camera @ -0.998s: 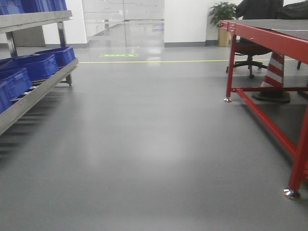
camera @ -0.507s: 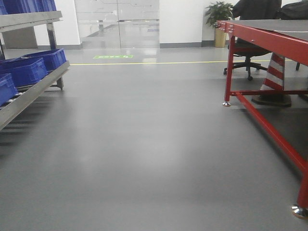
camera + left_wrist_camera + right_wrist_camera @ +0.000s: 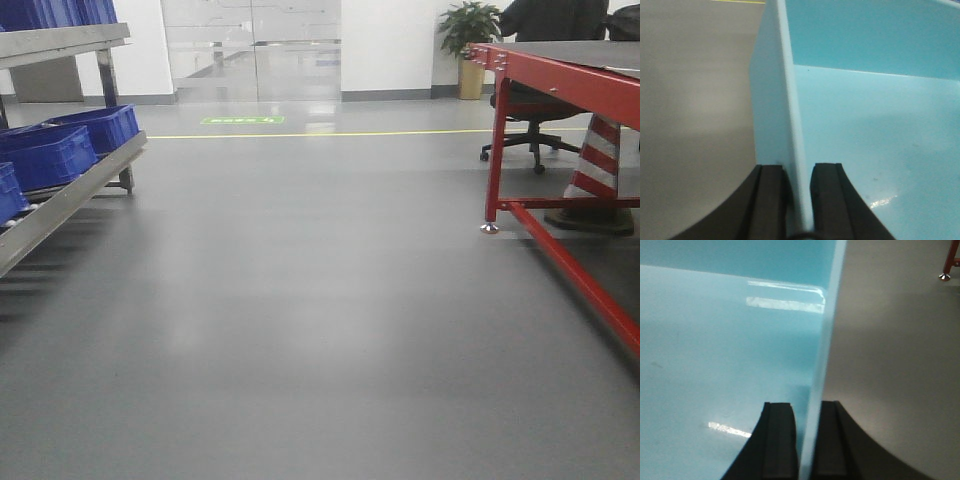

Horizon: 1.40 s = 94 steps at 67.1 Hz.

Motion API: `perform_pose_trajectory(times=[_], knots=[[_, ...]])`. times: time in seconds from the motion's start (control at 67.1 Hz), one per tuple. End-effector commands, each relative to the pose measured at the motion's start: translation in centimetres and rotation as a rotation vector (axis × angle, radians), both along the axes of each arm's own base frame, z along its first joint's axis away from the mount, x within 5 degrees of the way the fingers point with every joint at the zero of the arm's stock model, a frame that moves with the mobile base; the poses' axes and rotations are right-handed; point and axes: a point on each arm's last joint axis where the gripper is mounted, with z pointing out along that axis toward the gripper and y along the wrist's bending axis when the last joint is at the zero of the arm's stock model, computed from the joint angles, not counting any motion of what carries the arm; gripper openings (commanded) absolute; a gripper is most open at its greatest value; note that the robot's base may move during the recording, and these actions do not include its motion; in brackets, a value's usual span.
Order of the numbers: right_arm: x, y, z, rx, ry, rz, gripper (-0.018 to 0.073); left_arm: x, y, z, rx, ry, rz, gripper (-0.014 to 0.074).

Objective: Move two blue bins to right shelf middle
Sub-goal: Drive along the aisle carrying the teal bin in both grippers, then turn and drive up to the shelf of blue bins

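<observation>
- The left gripper has its two black fingers clamped on the left side wall of a pale blue bin, one finger outside the wall and one inside.
- The right gripper grips the right side wall of a pale blue bin in the same way, with the wall upright between its fingers.
- Whether the two wrist views show one bin or two cannot be told; the inside is smooth and glossy.
- Grey floor lies outside the walls in both wrist views.
- In the front view, a metal rack stands at the floor's left edge, with dark blue bins in a row on its lower tier.
- A red table stands at the right edge, with a striped cone under it and an office chair beyond.
- Farther off, a yellow line crosses the floor, with a green mark just behind it.
- Glass doors and a potted plant stand at the far wall.
</observation>
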Motion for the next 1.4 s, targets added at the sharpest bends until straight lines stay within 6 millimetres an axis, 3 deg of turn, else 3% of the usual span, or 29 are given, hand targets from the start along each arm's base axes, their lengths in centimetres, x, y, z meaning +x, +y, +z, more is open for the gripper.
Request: perform_pose_trajectory(times=[0.0, 1.385], knots=[[-0.23, -0.15, 0.83, 0.001, -0.058, 0.005, -0.0154, -0.68, 0.09, 1.54, -0.078, -0.071, -0.011, -0.0111], [-0.06, -0.1, 0.93, 0.007, -0.075, 0.004, -0.0154, -0.59, 0.07, 1.58, -0.081, -0.077, -0.009, -0.0111]])
